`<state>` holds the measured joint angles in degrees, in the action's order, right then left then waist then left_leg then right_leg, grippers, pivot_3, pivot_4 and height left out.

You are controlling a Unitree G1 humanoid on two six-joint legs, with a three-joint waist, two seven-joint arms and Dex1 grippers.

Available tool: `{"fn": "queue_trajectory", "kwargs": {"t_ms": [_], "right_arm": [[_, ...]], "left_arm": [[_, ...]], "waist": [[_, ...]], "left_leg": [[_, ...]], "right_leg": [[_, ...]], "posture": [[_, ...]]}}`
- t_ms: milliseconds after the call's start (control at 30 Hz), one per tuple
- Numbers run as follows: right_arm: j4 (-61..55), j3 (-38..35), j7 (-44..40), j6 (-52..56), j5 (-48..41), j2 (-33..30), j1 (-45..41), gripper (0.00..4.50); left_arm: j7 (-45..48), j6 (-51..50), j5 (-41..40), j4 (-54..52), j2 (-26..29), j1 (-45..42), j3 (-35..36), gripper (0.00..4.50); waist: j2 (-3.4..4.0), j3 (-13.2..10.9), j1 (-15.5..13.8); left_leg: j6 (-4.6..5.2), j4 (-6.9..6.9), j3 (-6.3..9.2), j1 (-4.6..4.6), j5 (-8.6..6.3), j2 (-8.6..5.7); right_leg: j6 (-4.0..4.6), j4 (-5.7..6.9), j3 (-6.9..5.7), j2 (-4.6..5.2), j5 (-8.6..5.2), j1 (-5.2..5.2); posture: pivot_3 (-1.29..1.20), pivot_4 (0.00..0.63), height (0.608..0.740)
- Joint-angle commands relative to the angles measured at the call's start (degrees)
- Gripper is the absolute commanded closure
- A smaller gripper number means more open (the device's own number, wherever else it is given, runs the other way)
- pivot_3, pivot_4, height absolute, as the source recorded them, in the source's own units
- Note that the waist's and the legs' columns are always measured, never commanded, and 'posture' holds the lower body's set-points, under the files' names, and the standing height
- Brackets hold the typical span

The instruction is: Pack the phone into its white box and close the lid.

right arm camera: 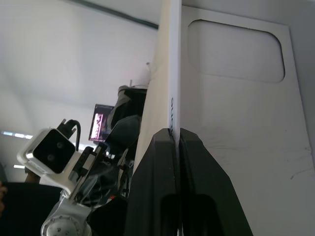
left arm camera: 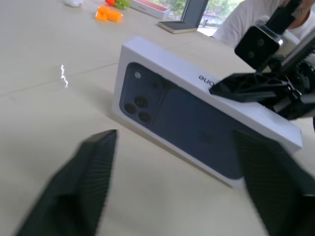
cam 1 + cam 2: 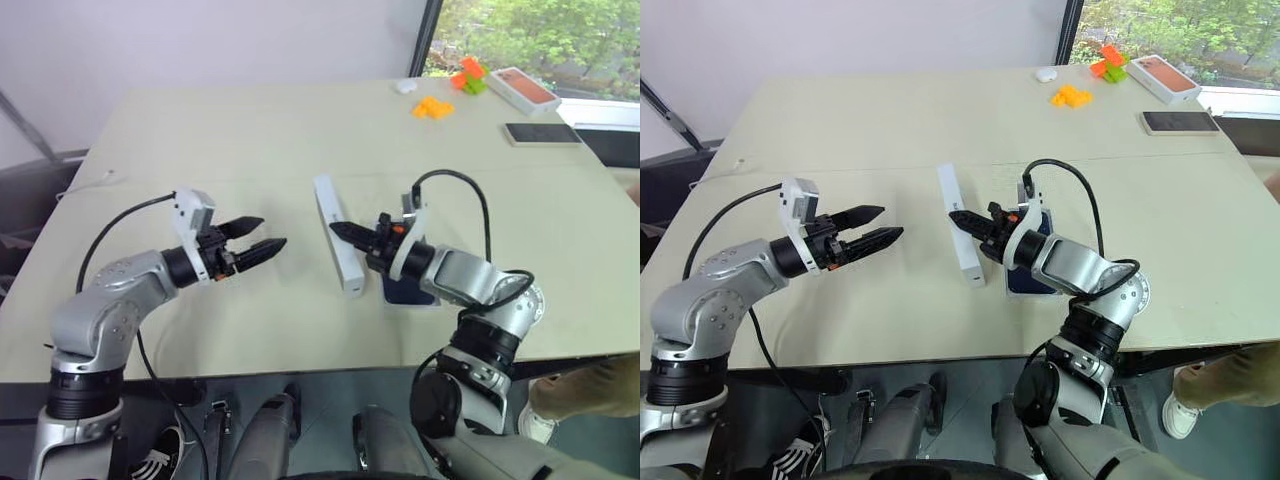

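The phone (image 3: 408, 292) lies flat on the table (image 3: 200, 130) just right of the lid (image 3: 330, 205), mostly hidden beneath the right wrist, and I cannot tell whether it sits in a box tray or on the bare table. The lid stands on one long edge, upright, its length running away from the robot. The face turned to the left carries a printed picture of a dark phone with a camera cluster, and the face turned to the right is plain white inside with a rounded recess. The right gripper (image 3: 338, 230) reaches in level from the lid's right, its jaws clamped together on the lid's thin upper side wall about halfway along. The left gripper (image 3: 272, 232) hangs level to the left of the lid, clear of it, pointing at the printed face with its jaws apart and nothing between them. Far beyond the lid, toward the table's back right corner, lie an orange-topped box (image 3: 522, 88), a black phone (image 3: 542, 133) and some orange blocks (image 3: 432, 107), all well apart from the lid.
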<state>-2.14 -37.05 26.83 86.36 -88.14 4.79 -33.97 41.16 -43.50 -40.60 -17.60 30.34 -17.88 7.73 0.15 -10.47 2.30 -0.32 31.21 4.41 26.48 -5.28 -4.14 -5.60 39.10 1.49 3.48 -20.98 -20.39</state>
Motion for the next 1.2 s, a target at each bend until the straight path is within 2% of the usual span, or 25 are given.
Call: {"fn": "queue_trajectory", "kwargs": {"t_ms": [33,133,200,333,433,633,667,700,867,900,1133,1200], "right_arm": [[-3.3,6.9,6.8,-8.1,-12.4,-2.9,3.3,4.5],[-5.4,13.2,10.3,-14.9,-20.0,-6.7,6.8,4.5],[-6.6,16.6,11.1,-18.5,-23.2,-9.5,8.7,4.5],[-8.2,22.0,10.0,-23.1,-23.7,-14.8,10.3,4.5],[-9.0,24.8,9.4,-26.6,-24.6,-16.4,10.7,4.5],[-10.4,28.2,8.6,-31.4,-24.9,-18.9,11.1,4.5],[-10.7,28.6,8.6,-31.9,-24.9,-19.2,11.1,3.86],[-10.9,29.1,8.7,-32.5,-24.9,-20.0,11.1,3.58],[-12.2,31.0,8.1,-34.5,-24.8,-21.8,10.5,0.99],[-12.1,31.2,7.9,-35.0,-24.7,-22.4,10.1,0.61],[-9.3,31.5,1.3,-34.1,-21.3,-27.6,6.5,0.61],[-8.0,31.3,-4.3,-32.0,-16.8,-31.1,5.6,0.61]], "left_arm": [[-1.7,0.2,0.3,-0.8,-2.5,-0.2,-2.6,2.93],[-2.0,2.4,3.3,1.1,-4.4,-1.2,-6.1,4.46],[-2.8,4.6,6.1,3.2,-6.1,-2.2,-8.4,4.46],[-5.4,9.3,11.7,9.4,-11.3,-5.1,-12.4,4.46],[-5.4,12.0,14.8,12.0,-13.7,-6.5,-14.7,4.46],[-5.3,11.1,14.8,14.4,-18.4,-8.4,-15.6,4.46],[-5.1,11.6,15.3,14.4,-18.6,-8.4,-15.8,4.5],[-4.8,11.8,15.3,14.3,-18.7,-8.3,-15.9,4.5],[-4.3,12.3,16.1,14.2,-18.9,-8.1,-15.8,4.5],[-4.4,12.5,16.3,14.3,-18.9,-8.2,-15.6,4.5],[-4.5,12.4,15.9,14.2,-19.6,-8.6,-14.9,4.5],[-4.8,11.9,15.5,14.2,-20.1,-8.7,-14.6,4.5]], "waist": [[0.0,0.0,0.1],[0.0,0.0,0.2],[-0.01,0.0,0.2],[-0.01,0.0,0.1],[-0.03,0.0,0.1],[-0.04,0.0,0.1],[-0.04,0.0,0.1],[-0.04,0.0,0.0],[-0.04,0.0,-0.1],[-0.04,0.0,-0.1],[-0.05,0.0,-0.3],[-0.05,0.0,-0.4]], "left_leg": [[0.02,0.01,-0.03,0.02,0.02,-0.01],[0.05,0.02,-0.04,0.03,0.03,0.0],[0.06,0.02,-0.04,0.01,0.04,0.02],[0.09,0.05,-0.05,0.02,0.05,0.02],[0.1,0.08,-0.05,0.04,0.06,0.02],[0.1,0.05,-0.02,0.12,0.06,0.02],[0.1,0.05,-0.02,0.13,0.06,0.02],[0.1,0.05,-0.02,0.14,0.06,0.02],[0.1,0.06,-0.02,0.13,0.06,0.02],[0.1,0.06,-0.02,0.14,0.06,0.02],[0.1,0.08,-0.01,0.16,0.06,0.02],[0.1,0.08,-0.01,0.16,0.06,0.02]], "right_leg": [[0.0,-0.02,0.01,0.01,0.0,0.01],[-0.01,0.0,0.01,0.0,0.0,0.07],[-0.01,0.02,0.0,-0.01,0.0,0.1],[-0.01,0.01,-0.02,-0.02,0.0,0.23],[-0.01,0.01,-0.02,-0.02,0.0,0.23],[-0.02,0.0,-0.04,-0.02,-0.01,0.18],[-0.02,0.0,-0.04,-0.02,-0.01,0.17],[-0.02,-0.01,-0.03,-0.02,-0.01,0.17],[-0.02,-0.01,-0.04,-0.02,-0.01,0.19],[-0.02,-0.01,-0.04,-0.02,-0.01,0.18],[-0.01,-0.03,-0.04,-0.02,-0.01,0.17],[-0.01,-0.05,-0.05,-0.02,-0.01,0.19]], "posture": [[0.0,0.15,0.74],[0.0,0.15,0.74],[0.0,0.15,0.74],[0.0,0.15,0.74],[0.0,0.15,0.74],[0.0,0.15,0.74],[0.0,0.15,0.74],[0.0,0.15,0.74],[0.0,0.15,0.74],[0.0,0.15,0.74],[0.0,0.15,0.74],[0.0,0.15,0.74]]}}
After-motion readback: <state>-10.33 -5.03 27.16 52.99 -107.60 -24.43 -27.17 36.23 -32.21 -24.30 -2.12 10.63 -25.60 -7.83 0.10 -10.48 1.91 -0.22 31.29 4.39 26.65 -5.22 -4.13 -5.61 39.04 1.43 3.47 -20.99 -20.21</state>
